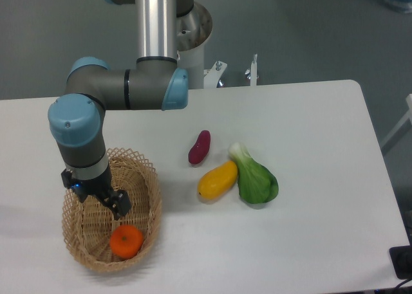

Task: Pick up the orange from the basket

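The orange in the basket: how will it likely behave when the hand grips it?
The orange looks round and glossy, so it may slip or roll between the fingers. It seems firm. The basket wall should probably stop it rolling far.

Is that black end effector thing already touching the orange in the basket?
No. In the one camera view, the end effector hangs inside the basket, just above the orange. A thin strip of wicker seems to separate them, and there is a real gap.
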`<move>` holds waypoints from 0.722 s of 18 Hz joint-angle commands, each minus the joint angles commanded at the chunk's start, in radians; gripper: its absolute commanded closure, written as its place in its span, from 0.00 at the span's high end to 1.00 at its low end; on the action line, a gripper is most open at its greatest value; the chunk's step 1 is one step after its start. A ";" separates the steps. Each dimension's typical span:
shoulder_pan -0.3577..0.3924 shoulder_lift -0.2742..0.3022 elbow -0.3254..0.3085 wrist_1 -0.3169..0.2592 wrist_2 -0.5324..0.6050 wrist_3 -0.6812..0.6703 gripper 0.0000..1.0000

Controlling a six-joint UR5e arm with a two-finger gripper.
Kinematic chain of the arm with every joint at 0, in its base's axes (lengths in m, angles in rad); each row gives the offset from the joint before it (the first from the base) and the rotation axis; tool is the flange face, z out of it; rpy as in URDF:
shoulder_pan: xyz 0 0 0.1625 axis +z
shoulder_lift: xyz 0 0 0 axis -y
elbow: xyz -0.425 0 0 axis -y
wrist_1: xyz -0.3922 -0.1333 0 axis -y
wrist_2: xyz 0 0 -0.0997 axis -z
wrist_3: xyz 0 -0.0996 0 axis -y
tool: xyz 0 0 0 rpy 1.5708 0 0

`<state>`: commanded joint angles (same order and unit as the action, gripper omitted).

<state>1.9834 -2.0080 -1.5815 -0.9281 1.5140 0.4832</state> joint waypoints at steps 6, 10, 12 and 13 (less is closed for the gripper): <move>0.002 0.000 0.000 0.000 0.000 0.002 1.00; 0.000 -0.003 0.009 -0.002 0.000 0.002 1.00; 0.006 0.000 0.009 -0.002 0.000 0.002 1.00; 0.005 -0.002 0.009 -0.002 0.000 0.002 1.00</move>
<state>1.9881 -2.0095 -1.5723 -0.9296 1.5140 0.4847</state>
